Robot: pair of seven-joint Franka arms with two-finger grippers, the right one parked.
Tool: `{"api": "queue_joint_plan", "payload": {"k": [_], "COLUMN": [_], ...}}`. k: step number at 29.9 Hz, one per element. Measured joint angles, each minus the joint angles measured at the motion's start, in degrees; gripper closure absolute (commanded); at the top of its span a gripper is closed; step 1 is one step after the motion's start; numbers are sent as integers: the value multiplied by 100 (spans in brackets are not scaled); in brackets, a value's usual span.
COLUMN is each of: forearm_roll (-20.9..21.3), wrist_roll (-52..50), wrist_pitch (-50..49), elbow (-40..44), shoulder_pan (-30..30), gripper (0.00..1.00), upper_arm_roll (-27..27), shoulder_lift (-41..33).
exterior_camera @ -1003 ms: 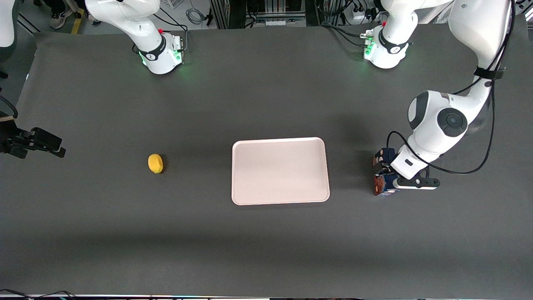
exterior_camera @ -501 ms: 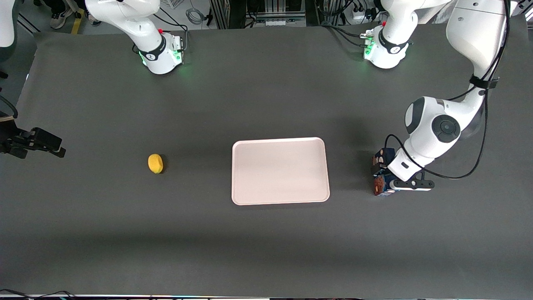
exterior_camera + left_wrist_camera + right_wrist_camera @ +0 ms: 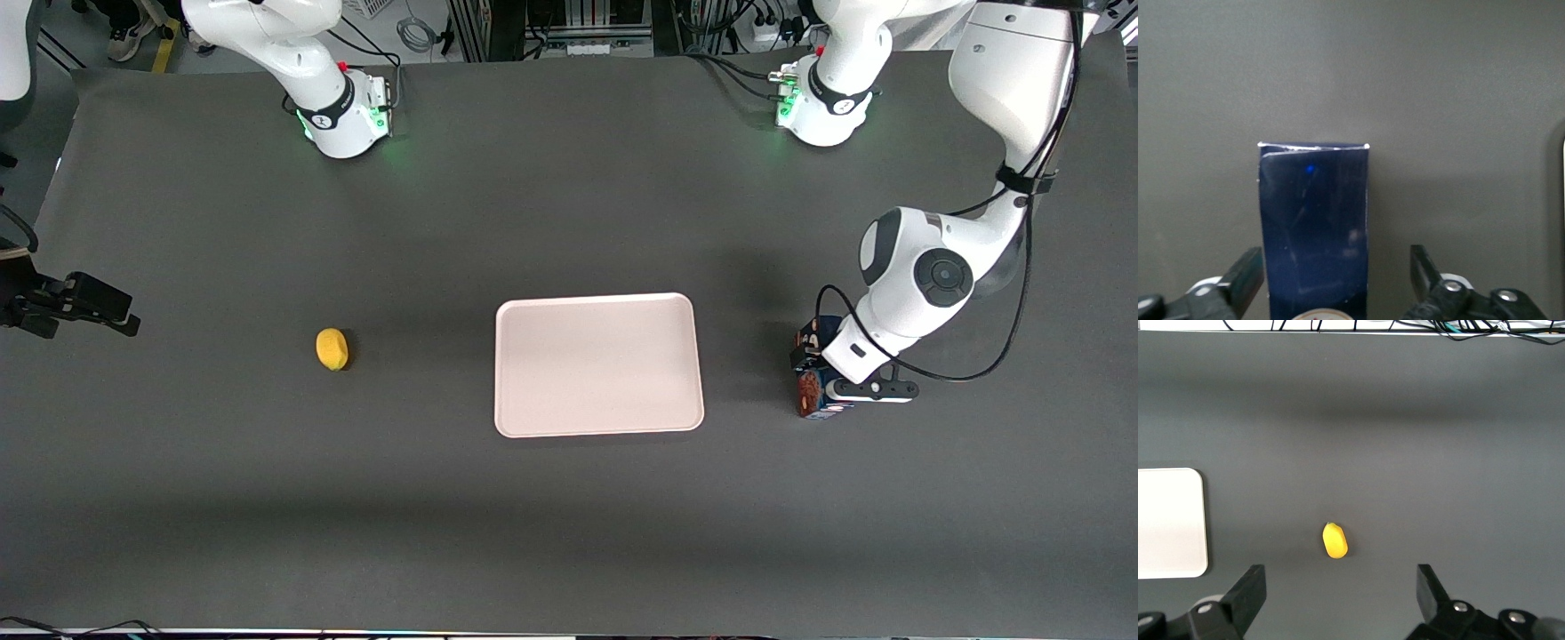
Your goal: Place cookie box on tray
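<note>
On the dark grey worktop [image 3: 569, 498] there is one small dark navy-blue rectangular cookie box [image 3: 811, 384] of printed card, one large flat pale pinkish-white rectangular tray [image 3: 597, 364] with rounded corners and a low rim, and one small yellow lump [image 3: 332, 348]. That makes three loose things, one of each kind. One working gripper [image 3: 1337, 280] is low around the cookie box with its two black fingers [image 3: 1245, 275] spread, one at each side of the carton.

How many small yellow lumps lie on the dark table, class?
1. The small yellow lump lies toward the parked arm's end of the table, apart from the pale pinkish-white tray. None seems hidden. The left gripper straddles the navy-blue cookie box, fingers open.
</note>
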Motion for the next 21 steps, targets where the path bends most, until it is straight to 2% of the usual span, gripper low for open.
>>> {"api": "queue_joint_plan", "payload": {"k": [4,5,7,9,10,15,21], "forearm_roll": [0,0,0,1,1,1,1], "wrist_roll": [0,0,0,0,0,-1,-3], "wrist_pitch": [0,0,0,-1,-1,-1,-1], "elbow": [-2,-2,-2,-2,-1,1,13], "shoulder_pan": [0,1,2,3,4,5,8], "gripper": [81,84,84,93,94,98,97], "upper_arm_roll": [1,2,4,8,11,12,14], "shoulder_lift": [0,0,0,0,0,-16,-15]}}
